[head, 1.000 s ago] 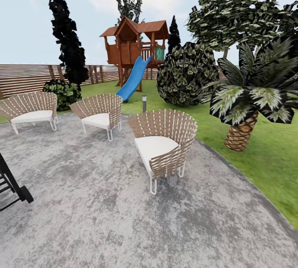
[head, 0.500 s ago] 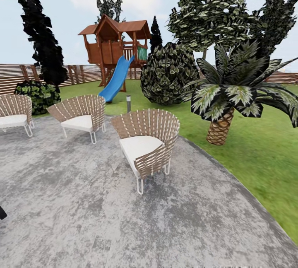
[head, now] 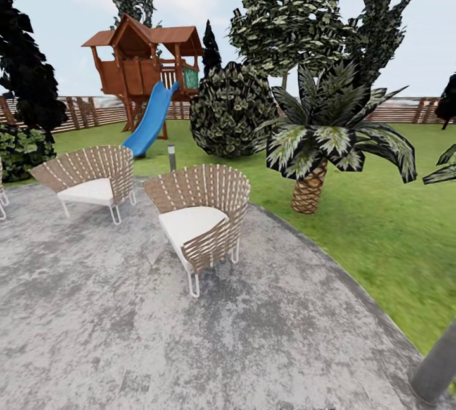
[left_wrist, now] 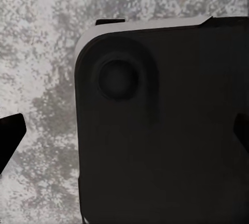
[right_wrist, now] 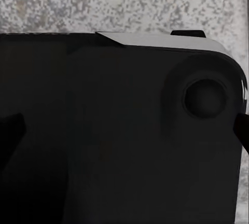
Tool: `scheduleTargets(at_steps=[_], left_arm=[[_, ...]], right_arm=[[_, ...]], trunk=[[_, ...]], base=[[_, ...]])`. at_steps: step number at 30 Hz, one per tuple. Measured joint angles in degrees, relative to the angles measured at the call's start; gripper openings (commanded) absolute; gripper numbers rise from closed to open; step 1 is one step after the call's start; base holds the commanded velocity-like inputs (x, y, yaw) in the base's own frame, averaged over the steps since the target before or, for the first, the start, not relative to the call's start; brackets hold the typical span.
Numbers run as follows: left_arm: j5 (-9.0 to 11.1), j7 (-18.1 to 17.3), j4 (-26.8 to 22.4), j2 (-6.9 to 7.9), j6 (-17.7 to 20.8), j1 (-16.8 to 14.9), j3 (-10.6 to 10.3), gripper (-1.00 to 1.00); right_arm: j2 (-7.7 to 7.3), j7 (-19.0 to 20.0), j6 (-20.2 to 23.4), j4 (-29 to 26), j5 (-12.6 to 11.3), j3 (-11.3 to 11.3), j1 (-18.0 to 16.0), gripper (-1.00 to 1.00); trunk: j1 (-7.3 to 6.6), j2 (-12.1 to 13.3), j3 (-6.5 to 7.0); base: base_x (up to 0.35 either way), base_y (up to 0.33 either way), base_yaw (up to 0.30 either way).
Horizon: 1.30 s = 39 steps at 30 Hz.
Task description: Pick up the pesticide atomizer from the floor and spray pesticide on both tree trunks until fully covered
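In both wrist views the fingertips are dark wedges at the frame edges, hanging over the robot's black base with mottled grey paving (left_wrist: 41, 53) beyond. The left pincer (left_wrist: 124, 136) looks released, its tips set wide apart with nothing between them, and the right pincer (right_wrist: 124, 136) looks the same.

Out from there, the head view takes in a grey patio (head: 126, 334) with two woven chairs, the nearer chair (head: 199, 223) and a further chair (head: 88, 179) beside it. Past the paving edge lies the garden (head: 380, 232) lawn, with a squat palm (head: 316, 150), a round bush (head: 231, 112), a wooden playhouse (head: 145, 61) with a blue slide (head: 151, 120), and a slatted fence (head: 405, 111). A thick grey post (head: 437, 369), possibly a bollard light, cuts the lower right corner.

I cannot find the pesticide atomizer here, so it has yet to be located. The risk, as I judge it: driving on could clip the nearer chair, or the small atomizer could be overlooked in the grass, or the palm mistaken for a target tree
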Motion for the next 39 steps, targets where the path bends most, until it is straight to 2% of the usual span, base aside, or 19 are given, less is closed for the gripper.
scheduleTargets(at_steps=[6, 8, 9, 10, 12, 14, 18, 22, 24, 29, 34, 39], left_arm=[[0.1, 0.9, -0.1, 0.09, 0.1, -0.4, 0.1, 1.0], [-0.1, 0.8, -0.2, 0.22, 0.2, -1.1, 0.0, 1.0], [-0.3, 1.3, -0.1, 0.56, 0.3, -4.0, -0.1, 1.0], [-0.3, 1.3, -0.1, 0.57, 0.2, -9.3, -0.1, 1.0], [-0.3, 1.4, -0.2, 0.59, 0.2, -11.5, -0.1, 1.0], [-0.3, 1.4, -0.5, 0.58, 0.2, -13.4, -0.1, 1.0], [-0.4, 1.4, -3.1, 0.61, -0.1, -18.0, -0.2, 1.0], [-0.5, 1.4, -8.4, 1.28, -0.8, -19.1, -0.2, 1.0], [-0.5, 1.3, -9.6, 1.41, -1.0, -19.1, -0.3, 1.0], [-0.6, 1.1, -9.7, 1.58, -1.3, -19.0, -0.3, 1.0], [-0.6, 1.2, -9.5, 1.63, -1.5, -19.0, -0.3, 1.0], [-0.6, 1.2, -9.5, 1.64, -1.6, -18.9, -0.3, 1.0]], right_arm=[[-0.12, 0.0, 0.0, -0.2, 0.1, -0.1, 0.0, 1.0], [-1.04, -0.1, 0.0, -0.4, 0.1, -0.1, -0.1, 1.0], [-4.22, -0.1, 0.2, -5.5, 0.1, 0.0, -0.3, 1.0], [-6.61, -0.1, 0.2, -10.1, 0.2, -0.2, -0.6, 1.0], [-7.23, -0.2, 0.2, -13.4, 0.2, -0.1, -0.5, 1.0], [-7.47, -0.2, 0.2, -15.8, 0.2, -0.1, -0.5, 1.0], [-7.76, -0.1, 0.1, -24.3, 0.2, -0.1, -0.7, 1.0], [-7.82, 0.1, 0.1, -30.6, 0.1, -0.1, -0.8, 1.0], [-7.76, 0.1, 0.0, -31.6, 0.0, -0.1, -0.9, 1.0], [-7.52, 0.2, -0.3, -31.8, 0.0, 0.0, -1.2, 1.0], [-7.39, 0.3, -1.2, -27.8, 0.1, 0.2, -1.5, 1.0], [-7.38, 0.3, -1.4, -26.5, 0.1, 0.2, -1.5, 1.0]], trunk=[[0.0, 0.0, -0.32], [0.0, 0.0, -0.44], [0.0, 0.0, -0.53], [0.0, 0.0, -0.55], [0.0, 0.0, -0.7], [0.0, 0.0, -0.84], [0.0, 0.0, -1.13], [0.0, 0.0, -1.44], [0.0, 0.0, -1.61], [0.0, 0.0, -2.04], [0.0, 0.0, -2.48], [0.0, 0.0, -2.92]], base=[[0.0, 0.0, -0.234], [0.0, 0.0, -0.207], [0.0, 0.0, -0.195], [0.0, 0.0, -0.188], [0.0, 0.0, -0.182], [0.0, 0.0, -0.178], [0.0, 0.0, -0.175], [0.0, 0.0, -0.163], [0.0, 0.0, -0.135], [0.0, 0.0, -0.127], [0.0, 0.0, -0.123], [0.0, 0.0, -0.124]])
